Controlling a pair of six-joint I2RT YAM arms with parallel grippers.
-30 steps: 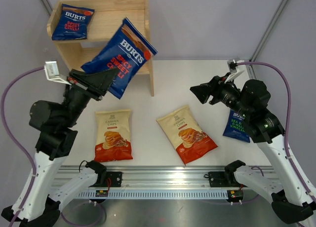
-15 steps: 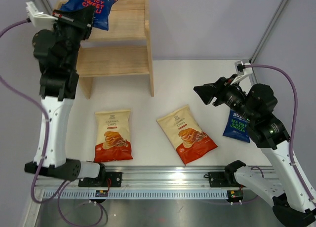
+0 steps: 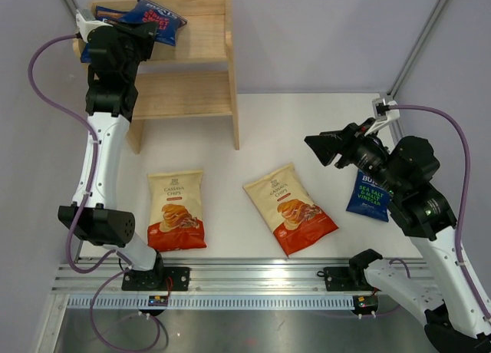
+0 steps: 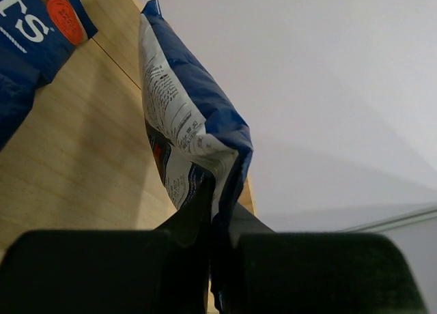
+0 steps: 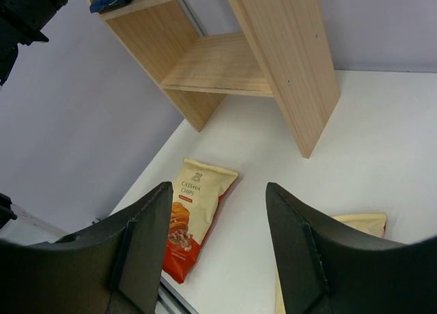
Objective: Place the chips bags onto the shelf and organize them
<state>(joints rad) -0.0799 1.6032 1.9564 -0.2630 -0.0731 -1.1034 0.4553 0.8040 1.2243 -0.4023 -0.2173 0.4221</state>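
Observation:
My left gripper (image 3: 146, 32) is shut on a dark blue BURTS bag (image 3: 157, 17), held over the top tier of the wooden shelf (image 3: 203, 42). In the left wrist view the bag (image 4: 188, 133) stands edge-on between my fingers (image 4: 194, 215). Another blue BURTS bag (image 4: 31, 41) lies on the shelf top at the left. Two cream bags (image 3: 176, 209) (image 3: 290, 207) lie on the table. A green-lettered blue bag (image 3: 368, 196) lies partly under my right arm. My right gripper (image 3: 322, 147) is open and empty above the table.
The shelf's lower tier (image 3: 180, 96) holds nothing that I can see. The metal rail (image 3: 245, 280) runs along the near edge. Grey walls stand left and right. The right wrist view shows the left cream bag (image 5: 194, 211) and the shelf's side panel (image 5: 287, 54).
My left arm has carried the blue bag from above the table up to the shelf top, tipping it lower and flatter over the top tier. The right arm has barely moved.

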